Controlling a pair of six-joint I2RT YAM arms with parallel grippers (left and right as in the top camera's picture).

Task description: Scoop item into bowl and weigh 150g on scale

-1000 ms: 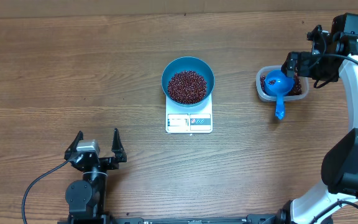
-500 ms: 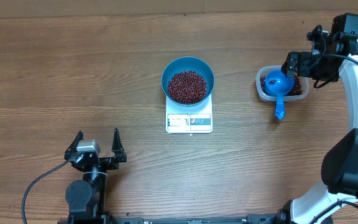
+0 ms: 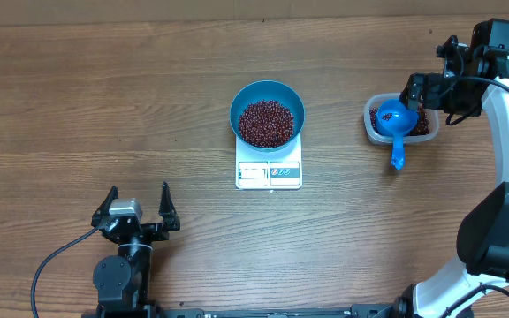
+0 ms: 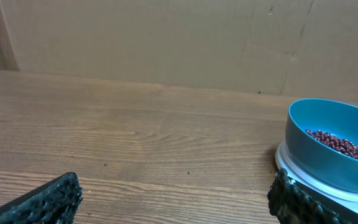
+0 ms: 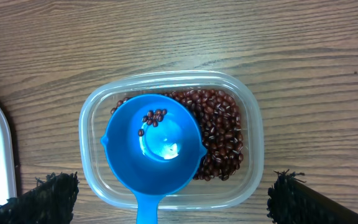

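So the round, deep, bright blue bowl (image 3: pixel 267 115) sits right on top of the small flat white square scale (image 3: pixel 269 173), mid-surface, with a heap of tiny dark red-brown beans (image 3: pixel 266 123) in it. More beans are over on the right, in a clear rounded plastic tub (image 3: pixel 374 128). A small blue handled scoop (image 3: pixel 396 119) rests in that tub, with a few beans in its cup and its handle poking out over the rim.

The right hand (image 3: pixel 421 95) hangs directly above the tub, fingers spread wide, gripping nothing. The left hand (image 3: pixel 140 193) is spread open too and empty, down at the near-left of the wood surface (image 3: pixel 104 97), well apart from the bowl and scale.
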